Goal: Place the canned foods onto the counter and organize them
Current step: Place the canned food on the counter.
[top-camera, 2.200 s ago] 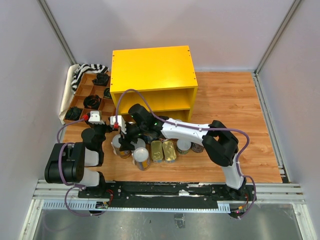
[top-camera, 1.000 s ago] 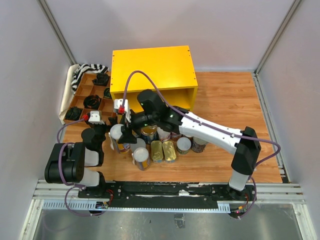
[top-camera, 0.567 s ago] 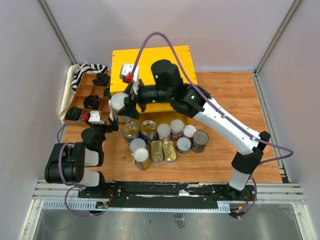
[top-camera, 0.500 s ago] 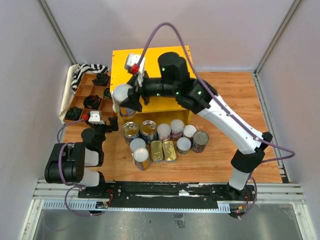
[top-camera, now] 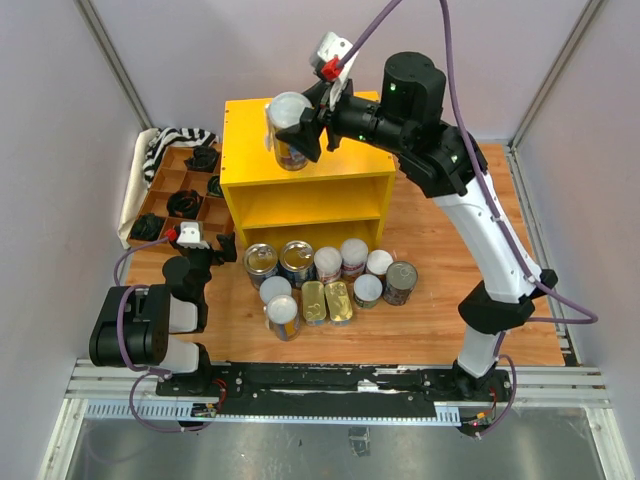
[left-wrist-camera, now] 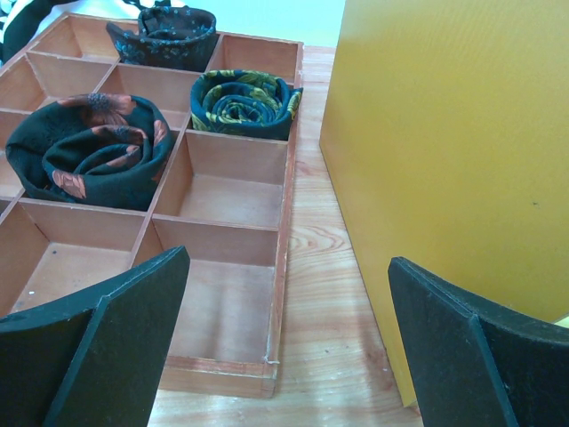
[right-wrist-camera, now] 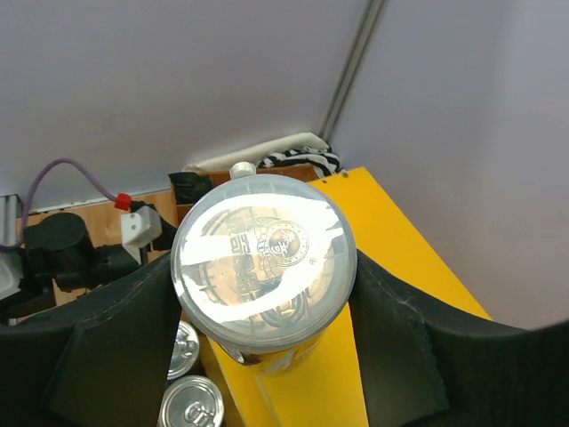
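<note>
Fig. My right gripper (right-wrist-camera: 260, 349) clasps a tall can (top-camera: 288, 112) over the left end of the counter (top-camera: 337, 236). Other cans (top-camera: 326, 266) stand on the table before it. My left gripper (left-wrist-camera: 286, 298) is spread wide beside the tray (left-wrist-camera: 283, 213).

Black-jointed white right arm (top-camera: 492, 225), black-and-white left arm (top-camera: 150, 325), looping purple cables (top-camera: 445, 30)

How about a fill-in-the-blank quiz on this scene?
1. The right gripper holds a can over the ___ counter.
2. The left gripper is ___, near the tray.
3. ___ flat gold tins lie on the table.
Missing words: yellow; open; two.
</note>
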Robot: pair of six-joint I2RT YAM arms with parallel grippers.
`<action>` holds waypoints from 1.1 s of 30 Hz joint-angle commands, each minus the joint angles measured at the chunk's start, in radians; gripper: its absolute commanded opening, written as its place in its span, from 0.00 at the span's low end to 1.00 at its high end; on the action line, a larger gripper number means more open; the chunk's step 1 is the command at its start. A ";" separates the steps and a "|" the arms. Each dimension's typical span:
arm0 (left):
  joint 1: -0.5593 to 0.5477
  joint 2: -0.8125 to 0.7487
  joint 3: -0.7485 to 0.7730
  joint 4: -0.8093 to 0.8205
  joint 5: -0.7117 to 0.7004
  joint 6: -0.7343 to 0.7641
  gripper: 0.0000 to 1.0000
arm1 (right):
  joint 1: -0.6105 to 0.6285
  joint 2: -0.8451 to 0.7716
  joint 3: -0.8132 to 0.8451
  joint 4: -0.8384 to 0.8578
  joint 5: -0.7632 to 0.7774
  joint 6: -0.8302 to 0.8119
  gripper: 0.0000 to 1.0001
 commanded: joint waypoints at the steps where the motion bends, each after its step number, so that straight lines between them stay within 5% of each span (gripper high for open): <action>1: -0.004 0.006 0.011 0.013 0.005 0.017 1.00 | -0.092 0.025 0.036 0.150 0.028 -0.002 0.01; 9: -0.004 0.007 0.011 0.013 0.004 0.017 1.00 | -0.209 0.127 0.032 0.197 0.058 -0.032 0.01; 23: -0.004 0.006 0.011 0.013 0.005 0.018 1.00 | -0.332 0.126 -0.098 0.330 -0.183 0.198 0.05; 27: -0.004 0.006 0.011 0.013 0.005 0.018 1.00 | -0.346 0.112 -0.122 0.375 -0.269 0.262 0.22; 30: -0.004 0.007 0.011 0.013 0.005 0.018 1.00 | -0.365 0.112 -0.132 0.412 -0.338 0.316 0.64; 33: -0.004 0.006 0.011 0.013 0.005 0.017 1.00 | -0.387 0.112 -0.143 0.434 -0.358 0.351 0.90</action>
